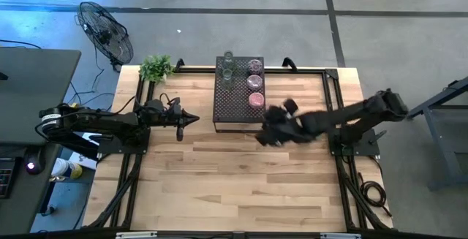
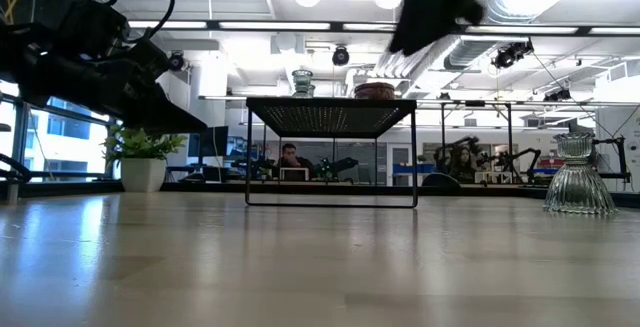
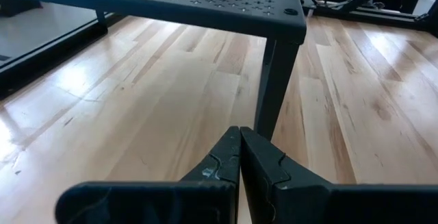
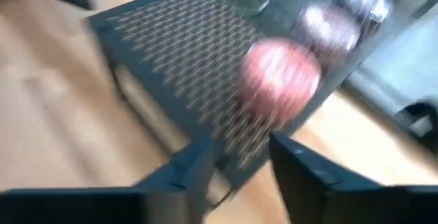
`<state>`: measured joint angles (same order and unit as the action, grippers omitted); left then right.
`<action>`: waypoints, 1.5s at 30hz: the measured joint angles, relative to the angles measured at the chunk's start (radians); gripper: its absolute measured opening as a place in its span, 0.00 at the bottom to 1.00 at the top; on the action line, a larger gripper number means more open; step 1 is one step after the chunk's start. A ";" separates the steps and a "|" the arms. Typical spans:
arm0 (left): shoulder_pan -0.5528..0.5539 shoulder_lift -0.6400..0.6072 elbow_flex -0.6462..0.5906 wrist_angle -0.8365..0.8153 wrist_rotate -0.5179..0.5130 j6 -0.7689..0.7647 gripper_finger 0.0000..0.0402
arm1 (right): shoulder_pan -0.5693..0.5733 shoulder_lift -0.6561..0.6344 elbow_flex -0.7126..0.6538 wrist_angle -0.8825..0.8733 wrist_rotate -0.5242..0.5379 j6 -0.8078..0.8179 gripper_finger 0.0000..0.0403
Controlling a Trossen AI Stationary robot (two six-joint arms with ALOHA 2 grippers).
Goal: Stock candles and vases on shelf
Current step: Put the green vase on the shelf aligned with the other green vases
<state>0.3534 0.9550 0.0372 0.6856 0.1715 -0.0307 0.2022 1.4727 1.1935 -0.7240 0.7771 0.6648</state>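
Note:
The black perforated shelf (image 1: 235, 104) stands at the table's far middle. Three pink-to-purple candles (image 1: 255, 99) stand in a row along its right side, and clear glass vases (image 1: 228, 69) stand at its far left. The right wrist view shows the nearest pink candle (image 4: 280, 73) on the shelf top (image 4: 178, 53). My right gripper (image 1: 263, 137) is open and empty, just off the shelf's near right corner; it also shows in its wrist view (image 4: 239, 166). My left gripper (image 1: 191, 118) is shut and empty, left of the shelf, pointing at the shelf's leg (image 3: 274, 87).
A potted plant (image 1: 156, 67) stands at the table's far left corner. In the low view a ribbed clear glass vessel (image 2: 578, 177) stands on the table at the right. A fan (image 1: 106, 31) stands on the floor beyond the table. Bare wood (image 1: 234, 188) lies nearer.

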 joint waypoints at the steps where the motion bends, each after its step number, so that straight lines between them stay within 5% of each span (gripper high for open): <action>1: 0.000 0.000 0.000 -0.001 0.000 0.000 0.01 | 0.035 -0.022 -0.028 -0.002 0.002 0.061 0.31; 6: 0.000 0.000 0.000 0.000 -0.001 0.000 0.01 | 0.200 -0.134 -0.140 -0.124 -0.035 0.435 0.03; 12: 0.000 0.000 0.000 0.000 -0.006 0.000 0.01 | 0.295 -0.193 -0.228 -0.394 -0.193 0.911 0.03; 20: 0.000 0.000 0.000 -0.002 -0.006 0.000 0.01 | 0.329 -0.205 -0.250 -0.640 -0.433 1.209 0.08; 30: 0.000 0.000 0.000 -0.005 -0.005 0.000 0.01 | 0.258 -0.303 -0.340 -0.626 -0.458 1.190 0.45; 37: 0.000 0.000 0.000 -0.007 -0.005 0.000 0.01 | 0.113 -0.336 -0.383 -0.542 -0.451 0.971 0.71; 45: 0.000 0.000 0.000 -0.007 -0.005 -0.001 0.01 | -0.013 -0.336 -0.469 -0.438 -0.485 0.763 0.75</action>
<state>0.3533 0.9550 0.0376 0.6788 0.1669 -0.0313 0.1889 1.1370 0.7243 -1.1619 0.2924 1.4275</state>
